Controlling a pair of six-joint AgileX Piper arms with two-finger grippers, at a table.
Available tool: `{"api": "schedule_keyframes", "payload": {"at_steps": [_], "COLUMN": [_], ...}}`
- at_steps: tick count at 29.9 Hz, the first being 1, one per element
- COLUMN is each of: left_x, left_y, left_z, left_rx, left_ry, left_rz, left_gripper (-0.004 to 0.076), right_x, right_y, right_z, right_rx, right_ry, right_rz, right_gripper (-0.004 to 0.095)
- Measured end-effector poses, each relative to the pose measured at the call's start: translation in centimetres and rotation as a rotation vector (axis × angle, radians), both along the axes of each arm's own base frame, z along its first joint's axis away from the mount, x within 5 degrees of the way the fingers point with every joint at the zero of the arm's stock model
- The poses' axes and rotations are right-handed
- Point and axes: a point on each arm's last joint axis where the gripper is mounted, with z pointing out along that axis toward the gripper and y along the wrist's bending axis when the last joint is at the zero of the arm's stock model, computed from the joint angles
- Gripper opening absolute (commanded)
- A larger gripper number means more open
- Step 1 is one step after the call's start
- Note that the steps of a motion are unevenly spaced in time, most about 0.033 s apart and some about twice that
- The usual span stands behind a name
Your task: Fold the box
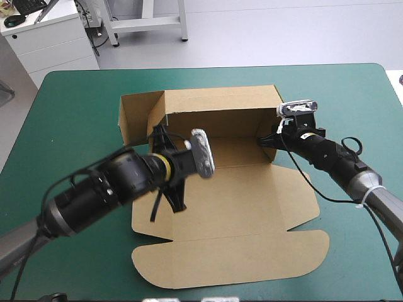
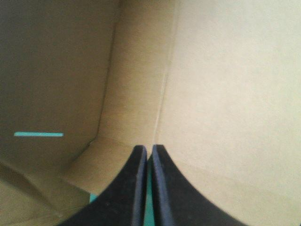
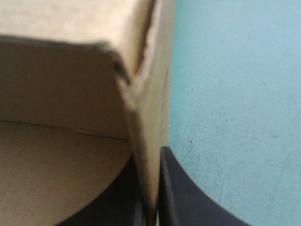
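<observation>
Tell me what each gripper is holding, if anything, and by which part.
The right gripper pinches the box by its right end wall, the board between its fingers. The left gripper, fingers shut above the box, holds nothing.

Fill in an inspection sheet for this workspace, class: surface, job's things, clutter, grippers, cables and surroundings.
Surface: table with a teal-green cover.
Job's things: brown box, back wall raised, left flap swung outward, lid flat toward the near edge.
Clutter: nothing seen.
Grippers: left gripper shut, above the box; right gripper shut on the box's right wall.
Cables: black cables along both arms.
Surroundings: white drawer cabinet and white frame beyond the table.
</observation>
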Motion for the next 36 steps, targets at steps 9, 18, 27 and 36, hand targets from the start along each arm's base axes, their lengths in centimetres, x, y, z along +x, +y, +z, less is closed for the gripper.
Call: {"api": "schedule_keyframes", "payload": {"at_steps": [9, 18, 27, 36], "left_x": [7.8, 10.4, 9.5, 9.2], "left_y": [10.3, 22.0, 28.8, 28.8], "left_z": [6.7, 3.4, -3.2, -5.7], "left_rx": [-0.551, -0.829, -1.07, -1.102], "left_ry": [0.037, 0.194, 0.322, 0.365], "left_rz": [0.598, 1.032, 1.291, 1.271], "left_gripper": [0.0013, 0.0013, 0.0013, 0.0013], "right_x": [-0.1, -0.3, -0.4, 0.6], "right_y": [0.1, 0.3, 0.3, -0.6], "right_z": [-0.1, -0.4, 0.5, 6.9], "right_rx": [-0.002, -0.005, -0.017, -0.05], "right_ry": [0.018, 0.049, 0.129, 0.255], "right_rz": [0.014, 0.039, 0.097, 0.036], "right_gripper": [-0.0018, -0.0018, -0.001, -0.0009]}}
